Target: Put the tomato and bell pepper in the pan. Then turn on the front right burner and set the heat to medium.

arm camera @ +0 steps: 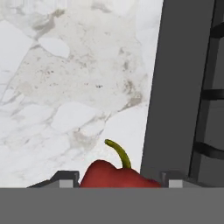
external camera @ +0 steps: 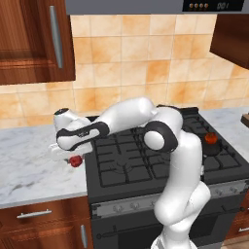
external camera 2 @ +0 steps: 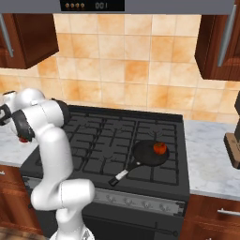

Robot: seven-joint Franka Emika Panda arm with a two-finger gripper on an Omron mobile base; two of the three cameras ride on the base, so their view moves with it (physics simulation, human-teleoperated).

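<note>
- While the arm reaches to the left side of the left base view, the gripper (external camera: 73, 156) sits low over the marble desk (external camera: 29, 170), just left of the cooktop's edge.
- Bell pepper (external camera: 75, 161) shows as a small crimson piece at the gripper tips, centre-left of that frame, right beside the stove (external camera: 146, 160).
- In the hand view the bell pepper (arm camera: 116, 175) fills the bottom centre between the two finger tips (arm camera: 65, 179), green stem curling upward; the tips flank it on both sides, jaws partly closed around it.
- Contact looks tight, but whether the pepper is off the desk (arm camera: 65, 87) cannot be told.
- Dark stove edge (arm camera: 179, 87) runs down the right side of the hand view, grate bars at the far right.
- Tomato (external camera 2: 160, 148) lies inside the pan (external camera 2: 145, 157), right of centre in the right base view, on the front right burner (external camera 2: 161, 168).
- Pan handle points toward the lower left of that frame, pale tip near the stove front.
- In the left base view the tomato (external camera: 210, 138) sits at right, just right of the arm.
- Knobs (external camera 2: 140, 202) line the stove front, lower centre.
</note>
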